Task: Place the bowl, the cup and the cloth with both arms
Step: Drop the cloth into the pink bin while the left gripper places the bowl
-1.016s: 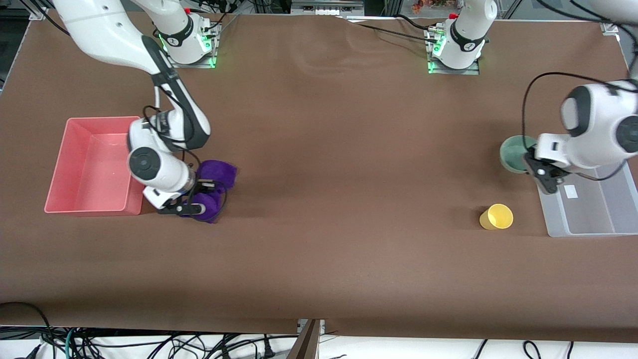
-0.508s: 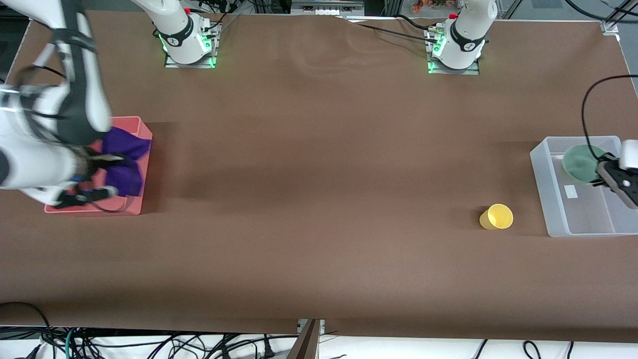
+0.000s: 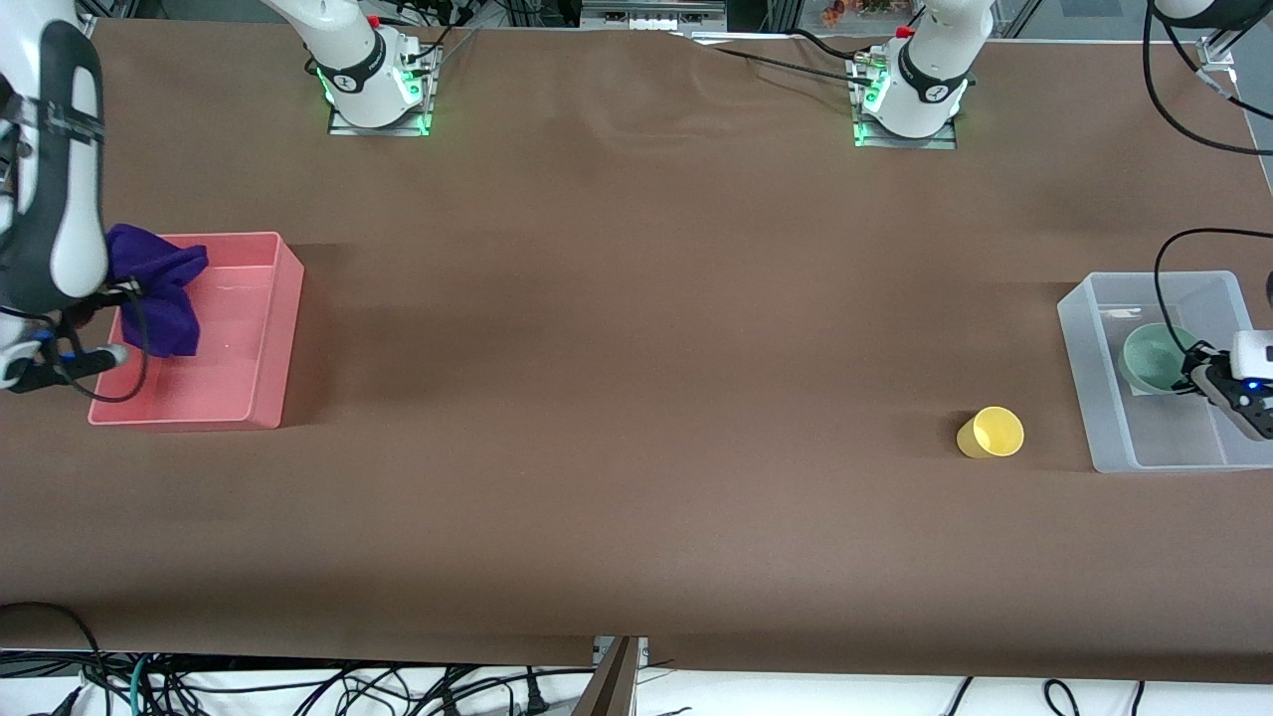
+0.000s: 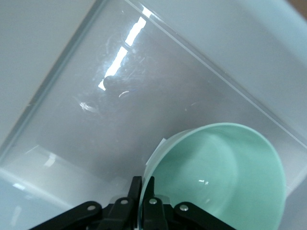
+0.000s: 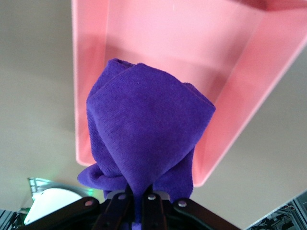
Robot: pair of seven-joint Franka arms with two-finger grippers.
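My left gripper (image 3: 1190, 382) is shut on the rim of the pale green bowl (image 3: 1149, 356) and holds it tilted inside the clear bin (image 3: 1084, 358). The left wrist view shows the jaws (image 4: 144, 191) pinching the bowl's wall (image 4: 225, 177) over the bin's floor (image 4: 96, 120). My right gripper (image 3: 134, 291) is shut on the purple cloth (image 3: 159, 293), which hangs bunched over the pink bin (image 3: 273, 338). In the right wrist view the cloth (image 5: 144, 134) hangs from the gripper (image 5: 146, 194) above the bin (image 5: 240, 105). The yellow cup (image 3: 991, 433) stands upright on the table beside the clear bin.
The pink bin stands at the right arm's end of the table and the clear bin at the left arm's end. Brown table cover (image 3: 636, 348) lies between them. The two arm bases (image 3: 373, 80) (image 3: 910, 89) stand along the table's top edge.
My right arm lifted the cloth off the table and carried it over the pink bin. My left arm carried the bowl from beside the clear bin down into it. The cup stayed put.
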